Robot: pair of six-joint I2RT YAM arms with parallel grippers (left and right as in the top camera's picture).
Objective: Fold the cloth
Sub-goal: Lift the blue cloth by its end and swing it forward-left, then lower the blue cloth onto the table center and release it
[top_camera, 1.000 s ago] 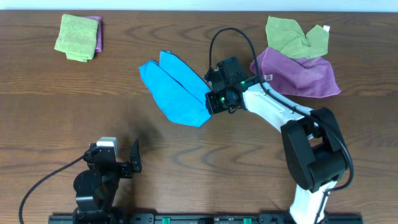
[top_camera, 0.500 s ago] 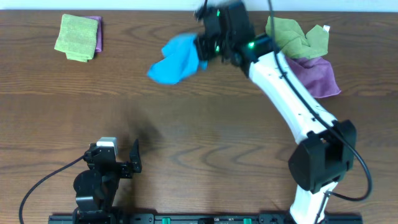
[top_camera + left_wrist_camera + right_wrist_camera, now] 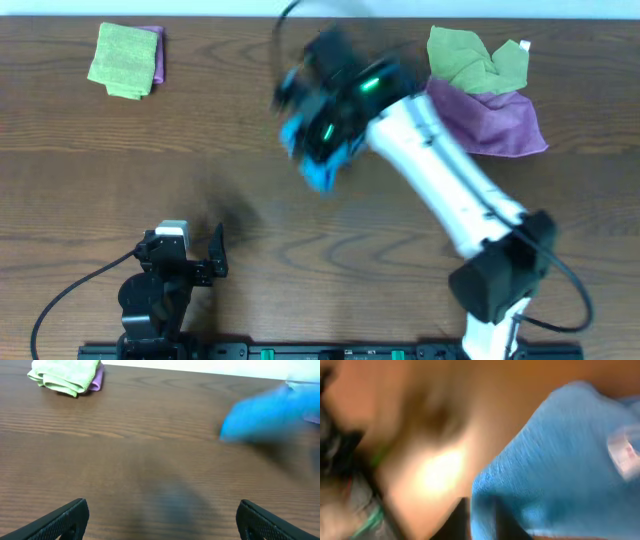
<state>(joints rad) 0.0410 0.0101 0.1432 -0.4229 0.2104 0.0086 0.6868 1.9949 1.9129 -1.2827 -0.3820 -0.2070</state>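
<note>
Cloth [image 3: 318,170] hung bunched above the counter [image 3: 300,260], toward 12 o'clock from its middle, apparently being released by my right gripper [image 3: 320,125], though blur smeared the jaws. My left gripper [image 3: 163,510] sat at 7 o'clock, spread wide, empty.

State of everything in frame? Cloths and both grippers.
blue cloth: bunched, lifted, being released by the right gripper, blurred.
right gripper: starting to open at the blue cloth, as far as blur allows.
left gripper: open, empty.
left green cloth: folded, lying on the left purple cloth.
left purple cloth: mostly hidden, only an edge shows.
right green cloth: crumpled, unfolded.
right purple cloth: loose, unfolded, partly under the green one.
</note>
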